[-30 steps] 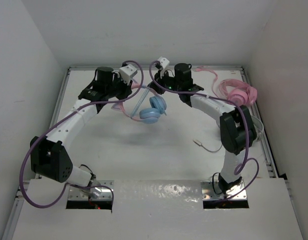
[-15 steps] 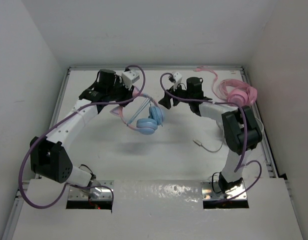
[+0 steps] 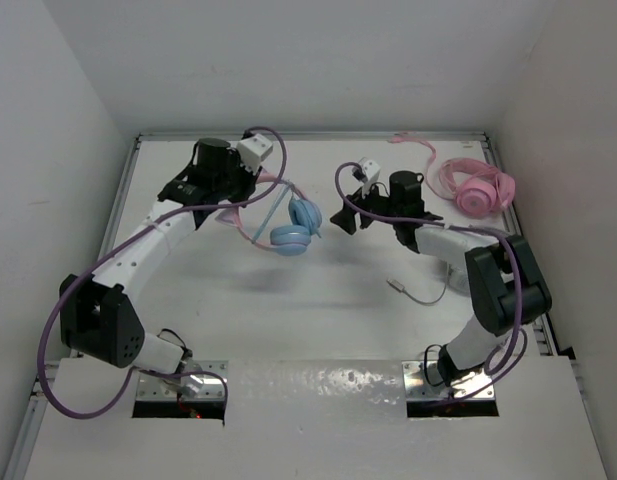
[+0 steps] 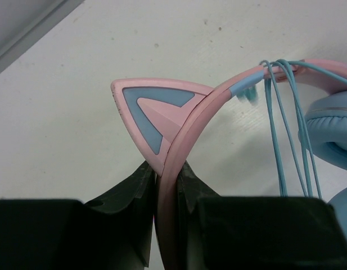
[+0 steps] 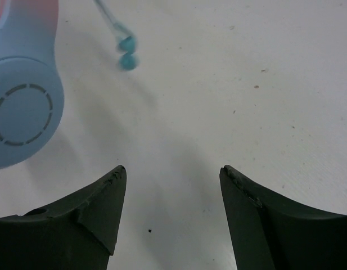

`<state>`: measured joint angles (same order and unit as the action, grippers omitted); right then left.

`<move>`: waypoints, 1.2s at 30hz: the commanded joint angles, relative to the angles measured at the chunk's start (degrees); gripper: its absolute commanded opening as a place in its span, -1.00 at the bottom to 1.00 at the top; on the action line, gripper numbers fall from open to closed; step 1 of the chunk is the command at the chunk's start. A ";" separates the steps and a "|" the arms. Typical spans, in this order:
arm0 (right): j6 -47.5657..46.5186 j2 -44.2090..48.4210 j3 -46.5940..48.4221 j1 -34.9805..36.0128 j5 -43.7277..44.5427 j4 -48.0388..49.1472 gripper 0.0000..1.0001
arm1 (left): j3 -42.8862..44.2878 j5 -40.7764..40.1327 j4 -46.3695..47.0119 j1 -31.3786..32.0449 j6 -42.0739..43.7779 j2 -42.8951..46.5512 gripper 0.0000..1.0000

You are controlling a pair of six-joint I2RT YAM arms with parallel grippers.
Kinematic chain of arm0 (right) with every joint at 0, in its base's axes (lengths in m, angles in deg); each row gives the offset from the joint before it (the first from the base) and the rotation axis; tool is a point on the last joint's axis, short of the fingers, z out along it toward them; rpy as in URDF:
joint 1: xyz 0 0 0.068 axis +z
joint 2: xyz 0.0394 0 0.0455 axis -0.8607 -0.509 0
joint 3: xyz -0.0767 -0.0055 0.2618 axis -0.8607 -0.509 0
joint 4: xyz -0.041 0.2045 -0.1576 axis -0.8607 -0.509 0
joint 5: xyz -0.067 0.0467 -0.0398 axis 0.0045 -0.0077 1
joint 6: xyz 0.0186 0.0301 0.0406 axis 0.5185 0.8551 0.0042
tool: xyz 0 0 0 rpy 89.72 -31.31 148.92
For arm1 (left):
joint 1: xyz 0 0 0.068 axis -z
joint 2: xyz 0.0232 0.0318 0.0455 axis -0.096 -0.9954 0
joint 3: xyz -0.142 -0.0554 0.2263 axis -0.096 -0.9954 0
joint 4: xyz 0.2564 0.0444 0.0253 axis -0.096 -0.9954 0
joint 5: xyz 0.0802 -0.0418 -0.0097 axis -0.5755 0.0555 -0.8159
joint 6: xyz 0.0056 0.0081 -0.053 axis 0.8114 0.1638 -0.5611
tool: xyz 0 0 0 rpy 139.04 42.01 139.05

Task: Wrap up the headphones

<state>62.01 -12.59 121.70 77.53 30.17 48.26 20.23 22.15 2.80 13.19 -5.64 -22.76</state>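
Observation:
The headphones [image 3: 291,226] hang above the table at the back middle, their light blue ear cups below a thin pink headband. My left gripper [image 3: 231,208] is shut on that headband [image 4: 172,163] right beside a pink and blue cat ear [image 4: 151,109]. Thin pale blue cable loops [image 4: 281,121] drape over the band near an ear cup [image 4: 330,135]. My right gripper [image 3: 344,218] is open and holds nothing, just right of the cups. In the right wrist view an ear cup [image 5: 21,107] and the cable's teal end [image 5: 127,53] lie ahead of the open right gripper [image 5: 172,174].
All-pink headphones [image 3: 475,186] lie at the back right corner, with a pink cable [image 3: 416,146] trailing toward the back wall. A pale cable with a plug [image 3: 413,291] lies on the table by the right arm. White walls close in the table on three sides.
My right gripper has opened and drawn back to the right and nearer, away from the headphones. The left gripper keeps its grip; the ear cups have swung slightly left.

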 commanded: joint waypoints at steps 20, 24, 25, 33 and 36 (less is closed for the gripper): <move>3.01 13.74 -15.22 -0.11 1.60 8.44 0.31 | -17.52 9.01 14.76 -29.23 2.41 9.16 -1.00; 3.19 13.66 -15.83 -0.11 1.51 8.52 0.30 | -16.99 12.27 14.23 -36.18 2.75 7.93 -1.00; 3.19 13.66 -15.92 -0.11 1.43 8.44 0.30 | -16.99 12.71 14.14 -36.97 3.02 7.58 -1.00; 2.22 14.01 -17.59 -0.11 3.27 6.86 0.30 | -17.34 13.77 15.11 -38.47 10.22 4.33 -1.00; 2.22 13.75 -17.59 -0.11 3.71 6.50 0.30 | -16.99 12.89 15.98 -38.56 11.54 2.66 -1.00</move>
<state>64.57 -0.33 104.15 77.53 33.38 53.33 1.60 32.62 13.99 -25.43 3.76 -19.55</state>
